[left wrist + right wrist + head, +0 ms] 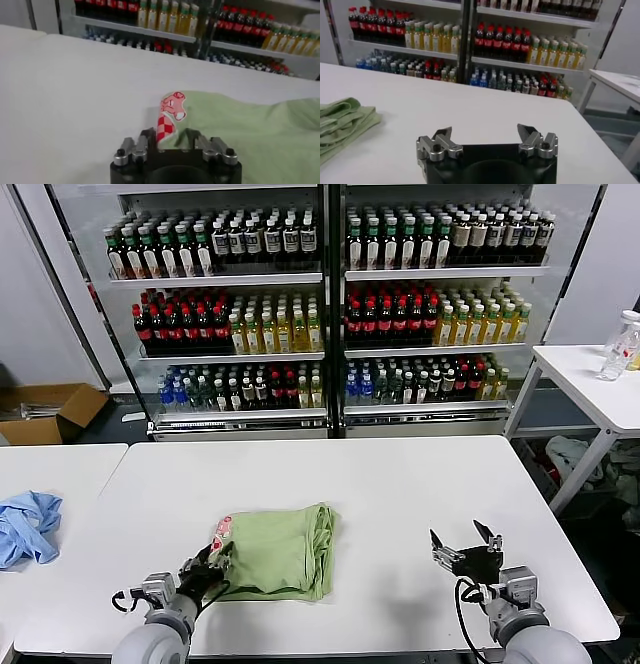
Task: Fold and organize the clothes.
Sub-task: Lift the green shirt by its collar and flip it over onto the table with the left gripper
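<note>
Shop-like test room, glass-door drinks coolers (325, 304) full of bottles, white tables (400, 484)

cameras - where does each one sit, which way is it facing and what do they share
Head view: on the head, looking forward and down at the white table; both arms show, left tool on the folded green shirt, right tool open.
Left wrist view: behind the left tool, facing the shirt.
Right wrist view: behind the right tool, facing bare table, shirt at the edge.
All share the shirt and the drinks shelves.

No text can be read; the bottles' (300, 244) labels are probably too small to make out.
</note>
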You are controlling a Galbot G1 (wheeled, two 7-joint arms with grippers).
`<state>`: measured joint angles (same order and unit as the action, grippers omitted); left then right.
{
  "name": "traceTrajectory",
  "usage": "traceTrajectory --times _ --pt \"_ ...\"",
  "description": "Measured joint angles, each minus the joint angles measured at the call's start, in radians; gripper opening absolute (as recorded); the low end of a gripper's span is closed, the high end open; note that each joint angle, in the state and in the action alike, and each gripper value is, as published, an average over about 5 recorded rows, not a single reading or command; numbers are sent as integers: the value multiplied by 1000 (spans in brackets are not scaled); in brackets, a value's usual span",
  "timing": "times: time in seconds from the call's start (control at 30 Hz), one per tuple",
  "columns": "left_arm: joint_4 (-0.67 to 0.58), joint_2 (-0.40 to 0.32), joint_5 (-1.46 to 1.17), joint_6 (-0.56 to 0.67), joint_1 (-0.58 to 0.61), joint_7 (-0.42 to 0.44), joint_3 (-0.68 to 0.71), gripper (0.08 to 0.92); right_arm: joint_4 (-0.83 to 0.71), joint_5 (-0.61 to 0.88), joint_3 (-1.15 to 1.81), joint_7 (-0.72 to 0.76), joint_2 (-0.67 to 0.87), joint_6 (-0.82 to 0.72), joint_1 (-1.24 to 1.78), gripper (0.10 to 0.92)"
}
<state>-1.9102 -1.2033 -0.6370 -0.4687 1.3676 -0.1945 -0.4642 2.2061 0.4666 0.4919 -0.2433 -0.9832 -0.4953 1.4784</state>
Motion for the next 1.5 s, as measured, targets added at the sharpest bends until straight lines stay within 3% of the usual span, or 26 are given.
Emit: traceTrajectory --times 0.43,0.73,1.0,1.17,1.33,1.5 --pt "29 -21 -400 -70 -12 61 -104 109 37 15 48 -5 6 0 41 823" --pt "24 3 -686 -92 3 51 -275 98 47 25 66 -7 8 5 50 823" --pt "40 115 -822 -100 -5 37 -495 98 53 31 61 -3 6 14 46 823" --pt "-12 170 -871 -97 0 8 -581 98 64 25 52 -6 -1 11 42 823" --pt "-122 154 -839 -81 11 -22 -550 98 70 22 54 -3 3 16 47 823" --pt "-196 59 -718 -69 -12 -55 -389 98 72 22 54 2 10 23 42 823"
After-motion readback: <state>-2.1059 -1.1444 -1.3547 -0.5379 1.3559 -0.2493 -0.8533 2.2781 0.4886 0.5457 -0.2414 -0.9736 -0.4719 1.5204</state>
